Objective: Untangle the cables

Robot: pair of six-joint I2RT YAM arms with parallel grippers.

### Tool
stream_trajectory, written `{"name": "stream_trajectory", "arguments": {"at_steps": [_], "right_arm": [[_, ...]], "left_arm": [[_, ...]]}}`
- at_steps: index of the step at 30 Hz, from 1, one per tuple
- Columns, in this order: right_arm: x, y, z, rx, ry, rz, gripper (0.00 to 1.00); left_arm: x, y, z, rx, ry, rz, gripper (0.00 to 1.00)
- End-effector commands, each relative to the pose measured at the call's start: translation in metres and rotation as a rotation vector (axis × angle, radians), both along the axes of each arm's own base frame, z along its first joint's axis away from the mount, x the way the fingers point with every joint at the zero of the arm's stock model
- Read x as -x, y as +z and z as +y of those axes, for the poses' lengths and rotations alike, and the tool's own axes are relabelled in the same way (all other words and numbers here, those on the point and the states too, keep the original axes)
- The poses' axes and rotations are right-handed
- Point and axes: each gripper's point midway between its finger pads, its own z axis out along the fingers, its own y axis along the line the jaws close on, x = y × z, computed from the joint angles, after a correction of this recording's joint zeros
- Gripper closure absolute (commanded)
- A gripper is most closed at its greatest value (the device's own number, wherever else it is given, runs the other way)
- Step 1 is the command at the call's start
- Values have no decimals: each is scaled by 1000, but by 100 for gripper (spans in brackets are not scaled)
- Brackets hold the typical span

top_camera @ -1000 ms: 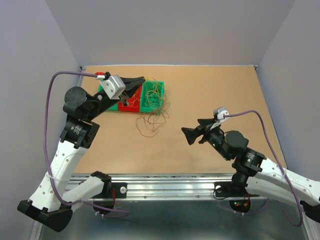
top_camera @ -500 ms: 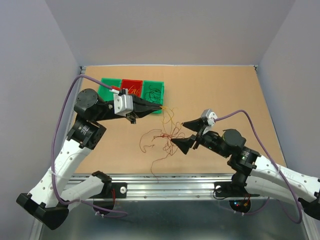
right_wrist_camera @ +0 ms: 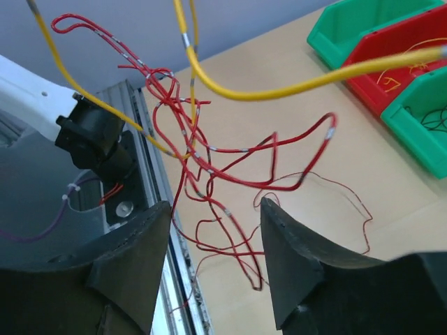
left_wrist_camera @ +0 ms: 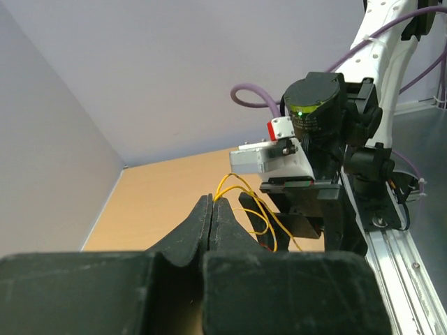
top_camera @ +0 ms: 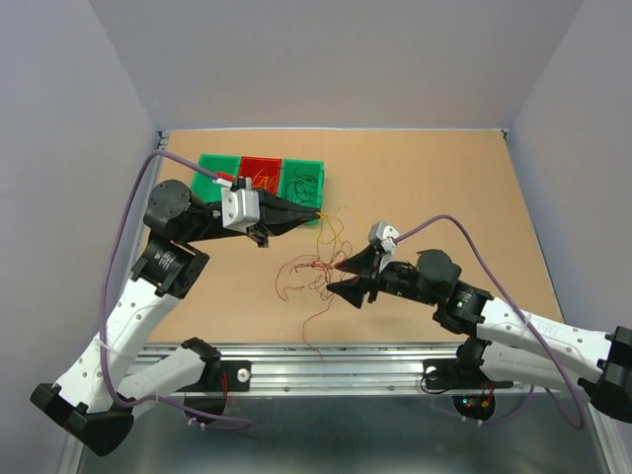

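My left gripper (top_camera: 318,215) is shut on thin yellow cables (top_camera: 331,229) and holds them above the table; in the left wrist view they loop out from the pinched tips of the gripper (left_wrist_camera: 211,199) as yellow cable (left_wrist_camera: 241,185). Red cables (top_camera: 308,273) hang tangled below them and trail onto the table. My right gripper (top_camera: 338,276) is open, with the red strands (right_wrist_camera: 209,174) hanging between its fingertips (right_wrist_camera: 216,206), not pinched. A yellow cable (right_wrist_camera: 279,87) crosses above them.
Three bins stand at the back left: green (top_camera: 219,168), red (top_camera: 262,170) and green (top_camera: 303,181), with thin wires inside. The red and green bins (right_wrist_camera: 391,56) show behind the tangle. The metal rail (top_camera: 326,354) runs along the table's near edge.
My left gripper lifted the cables from the bins toward the table's middle, then slowed down. My right gripper moved left into the red tangle and its jaws narrowed.
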Motion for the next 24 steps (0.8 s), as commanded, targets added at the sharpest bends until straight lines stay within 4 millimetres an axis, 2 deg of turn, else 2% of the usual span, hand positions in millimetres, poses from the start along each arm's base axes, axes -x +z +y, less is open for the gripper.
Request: {"name": "stream_trajectory", "arguments": {"at_steps": [1, 3, 4, 5, 6, 8, 9, 11, 12, 13, 15, 17, 18, 20, 21, 24], "right_arm": [[4, 26, 5, -84, 33, -46, 64], [1, 29, 2, -95, 12, -44, 83], [-5, 30, -2, -102, -32, -37, 96], [-9, 30, -5, -103, -66, -29, 99], [-18, 30, -10, -106, -125, -21, 99], [-25, 30, -15, -106, -179, -9, 99], [-34, 29, -21, -112, -241, 7, 99], [-45, 27, -30, -112, -327, 23, 99], [-48, 31, -35, -124, -353, 22, 99], [-53, 30, -40, -130, -397, 29, 99], [-56, 37, -53, -172, -454, 35, 100], [-66, 37, -73, -204, -567, 49, 99], [-71, 38, -90, -243, -652, 63, 100], [-76, 39, -112, -279, -752, 78, 99], [-80, 44, -135, -337, -849, 90, 99], [-82, 38, -167, -392, -986, 119, 99]], "left_arm": [[12, 19, 5, 59, -4, -58, 100], [5, 24, 9, 81, 54, -61, 100], [2, 28, 11, 96, 86, -72, 100], [-3, 32, 15, 113, 127, -75, 100], [-19, 39, 22, 147, 230, -66, 100], [-33, 50, 35, 203, 356, -55, 100], [-54, 61, 53, 270, 502, -34, 100], [-74, 66, 77, 345, 660, 5, 100], [-82, 71, 92, 391, 744, 20, 100], [-102, 75, 126, 463, 928, 48, 100], [-118, 76, 163, 538, 1118, 72, 100], [-126, 77, 190, 574, 1220, 54, 100], [-128, 79, 204, 595, 1272, 40, 100], [-130, 81, 215, 607, 1318, 34, 100], [-132, 81, 220, 613, 1343, 36, 100], [-137, 81, 231, 615, 1381, 29, 100]]}}
